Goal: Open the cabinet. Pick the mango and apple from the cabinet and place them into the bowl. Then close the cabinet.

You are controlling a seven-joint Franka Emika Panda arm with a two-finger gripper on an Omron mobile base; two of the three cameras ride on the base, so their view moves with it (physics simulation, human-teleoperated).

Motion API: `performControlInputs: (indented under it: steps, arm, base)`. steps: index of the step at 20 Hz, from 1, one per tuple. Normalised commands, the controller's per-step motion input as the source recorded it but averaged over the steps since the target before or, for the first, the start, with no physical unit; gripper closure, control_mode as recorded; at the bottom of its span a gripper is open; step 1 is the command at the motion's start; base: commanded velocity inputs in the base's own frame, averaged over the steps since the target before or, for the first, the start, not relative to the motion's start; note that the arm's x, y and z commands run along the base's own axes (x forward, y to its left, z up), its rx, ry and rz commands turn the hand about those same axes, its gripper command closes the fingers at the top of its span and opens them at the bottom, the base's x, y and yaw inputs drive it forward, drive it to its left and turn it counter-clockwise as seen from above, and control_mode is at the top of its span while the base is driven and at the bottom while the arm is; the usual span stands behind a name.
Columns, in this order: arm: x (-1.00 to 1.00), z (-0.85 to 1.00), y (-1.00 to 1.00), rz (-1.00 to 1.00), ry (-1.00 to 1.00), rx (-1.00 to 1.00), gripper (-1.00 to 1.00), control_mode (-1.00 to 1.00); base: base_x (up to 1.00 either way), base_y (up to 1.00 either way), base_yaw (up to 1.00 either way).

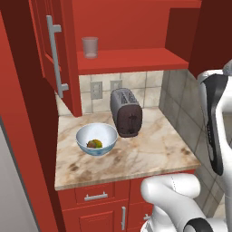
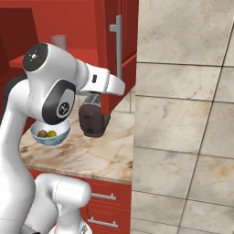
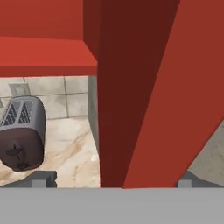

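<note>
The cabinet stands open, its left door (image 1: 54, 54) swung out and its red shelf (image 1: 131, 59) bare but for a cup. On the counter, the pale blue bowl (image 1: 82, 134) holds the yellow-green mango (image 1: 98, 144) and the dark apple (image 1: 91, 144); they also show as mango (image 2: 52, 134) and apple (image 2: 42, 134). My gripper (image 3: 113, 180) is open, its tips spread to either side of the lower edge of the cabinet's right door (image 3: 131, 109). That door (image 2: 107, 55) carries a silver bar handle (image 2: 119, 50).
A clear glass cup (image 1: 90, 47) stands on the shelf. A dark toaster (image 1: 126, 113) sits right of the bowl, below the cabinet's shelf. A tiled wall (image 2: 183, 114) closes the right side. Lower red cabinets (image 1: 97, 197) front the counter.
</note>
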Motion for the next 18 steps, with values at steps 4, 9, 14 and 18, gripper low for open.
performControlInputs:
  steps: [4, 9, 14, 18]
  arm:
    - [0.3, -0.07, -0.15, 0.0, 0.0, 0.0, -1.0, -1.0]
    - [0.31, -0.11, -0.03, 0.0, 0.0, 0.0, -1.0, -1.0]
    - [0.33, -0.12, 0.05, 0.01, 0.0, 0.0, -1.0, -1.0]
    - [0.52, -0.17, 0.24, 0.11, 0.05, 0.0, -1.0, -1.0]
  base:
    - [0.0, 0.0, 0.0]
    - [0.0, 0.0, 0.0]
    - [0.0, 0.0, 0.0]
    - [0.0, 0.0, 0.0]
